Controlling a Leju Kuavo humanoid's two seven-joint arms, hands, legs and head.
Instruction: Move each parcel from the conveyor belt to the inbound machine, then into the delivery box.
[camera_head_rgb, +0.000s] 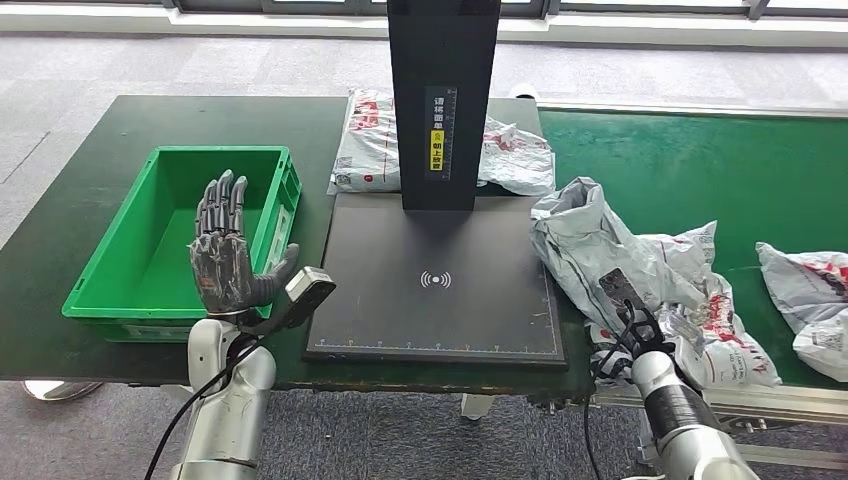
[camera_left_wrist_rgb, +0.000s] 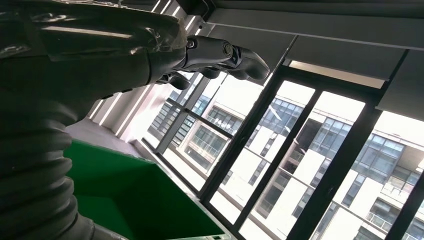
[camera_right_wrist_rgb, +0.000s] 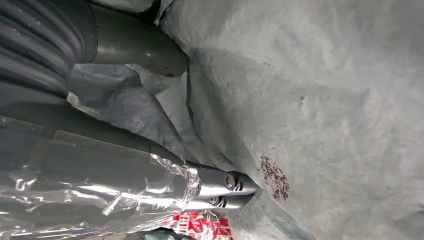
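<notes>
The right hand (camera_head_rgb: 632, 322) is buried in a crumpled grey parcel (camera_head_rgb: 590, 240) at about 4 o'clock in the head view, where the belt (camera_head_rgb: 690, 170) meets the scanner (camera_head_rgb: 440, 290). In the right wrist view its fingers (camera_right_wrist_rgb: 220, 185) and thumb press into folds of the grey film, which wraps round them — so I judge the parcel gripped, bunched upward because soft mailer film gives no firm edge to take. More parcels lie under and beside it, and one further along the belt at 3 o'clock (camera_head_rgb: 810, 290).

The left hand (camera_head_rgb: 228, 250) stands upright at 8 o'clock, fingers straight and spread, holding nothing (the left wrist view looks past them to windows and the bin's green wall). It waits in front of the bin (camera_head_rgb: 140, 290), probably to receive the parcel once it is scanned.

The scanner's black pad sits at centre between belt and bin — the order of the task. Its pad bears no parcel yet; one parcel (camera_head_rgb: 370, 140) lies behind its post at 12 o'clock, on the surface (camera_head_rgb: 80, 200). The next move, I think, is to carry the parcel left onto the pad.
</notes>
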